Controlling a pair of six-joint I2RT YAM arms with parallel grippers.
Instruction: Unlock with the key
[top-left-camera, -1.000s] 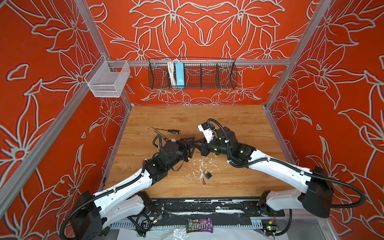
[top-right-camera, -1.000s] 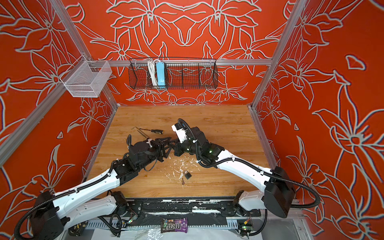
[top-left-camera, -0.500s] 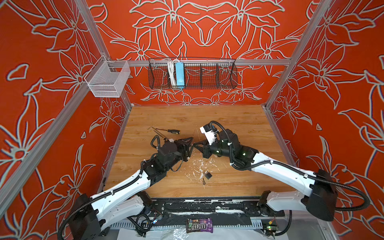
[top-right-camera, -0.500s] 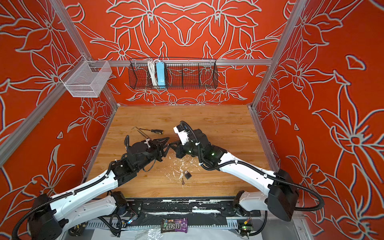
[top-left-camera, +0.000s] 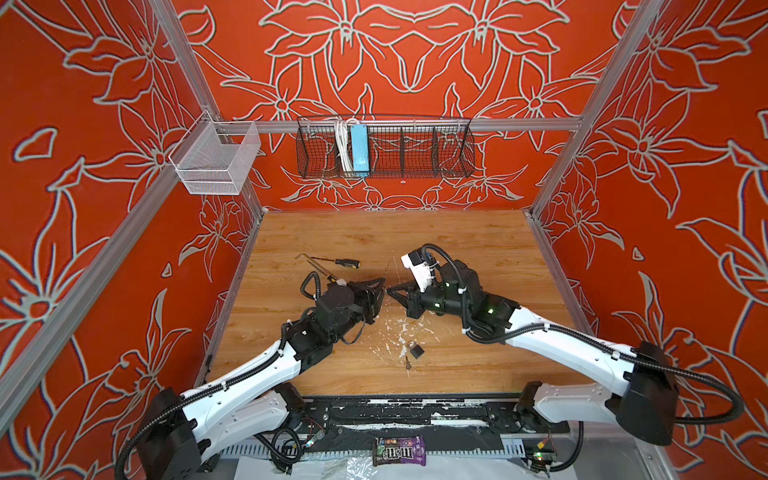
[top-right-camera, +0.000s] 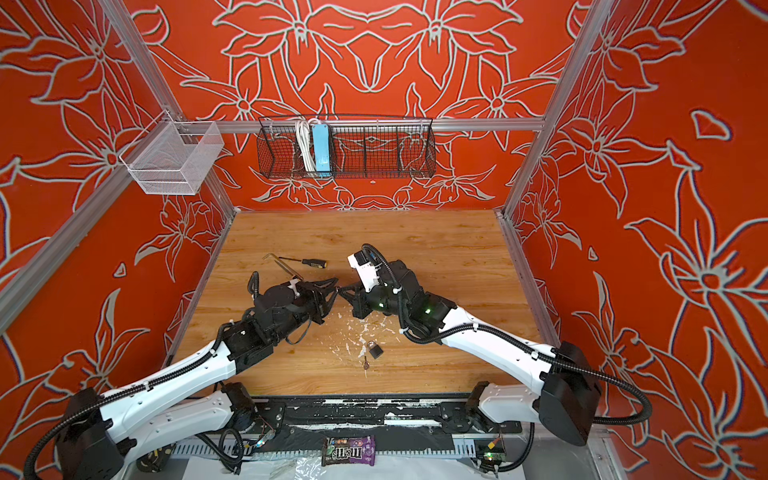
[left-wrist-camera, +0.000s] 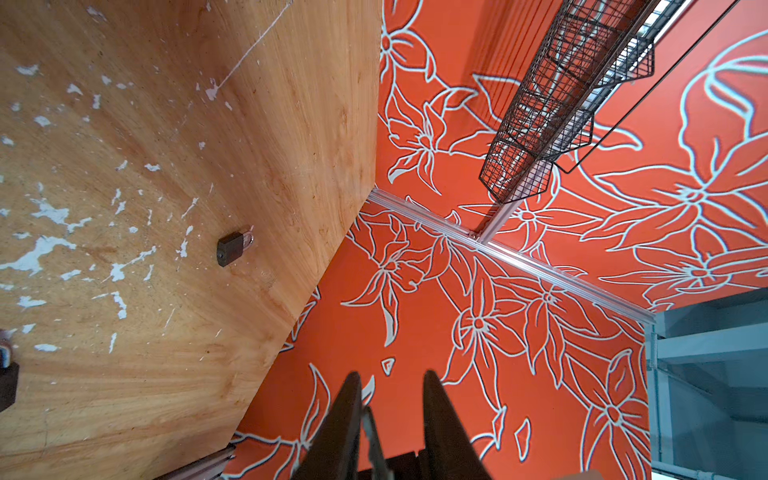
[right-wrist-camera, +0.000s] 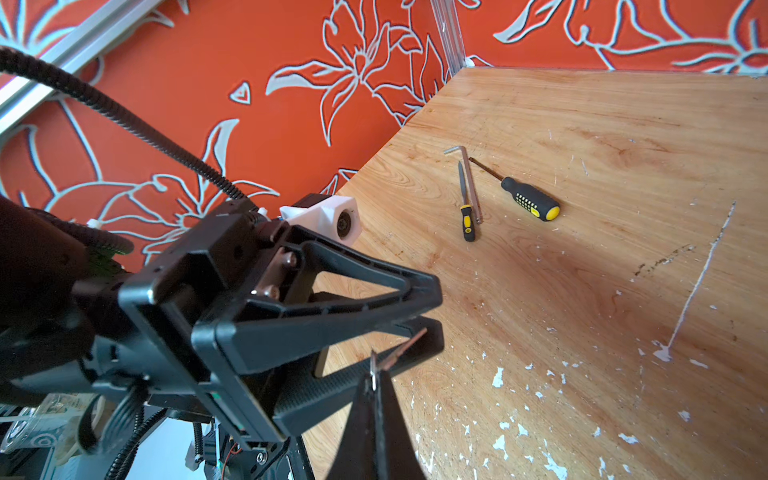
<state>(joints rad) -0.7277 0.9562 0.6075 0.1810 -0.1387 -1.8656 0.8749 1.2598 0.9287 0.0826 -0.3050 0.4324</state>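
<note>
Key (right-wrist-camera: 401, 348) hangs above the middle of the table (top-left-camera: 374, 232): it is a thin brownish blade, and its head is pinched between the pressed-together jaws of the right gripper (right-wrist-camera: 374, 399), which comes in from the right. The blade's free end points left into the left gripper (right-wrist-camera: 434, 320), whose jaws stand a little apart on either side of it. In the left wrist view the blade shows edge-on close beside one finger (left-wrist-camera: 347, 411), with a clear gap to the other, so nothing is clamped there. In both top views the two tools meet tip to tip. The padlock (top-left-camera: 415, 349) lies flat on the wood, nearer than the grippers and slightly to their right, among white paint flecks and apart from both arms. Just beside it on the near side lies a small metal piece (top-left-camera: 408, 365) that may be another key, but it is too small to be sure. The left wrist view shows a dark lock (left-wrist-camera: 232, 248) lying on the table toward the right wall; I cannot tell whether it is the same padlock. Farther back and to the left, a screwdriver (top-left-camera: 347, 262) and a hex key (right-wrist-camera: 471, 187) lie side by side.
</note>
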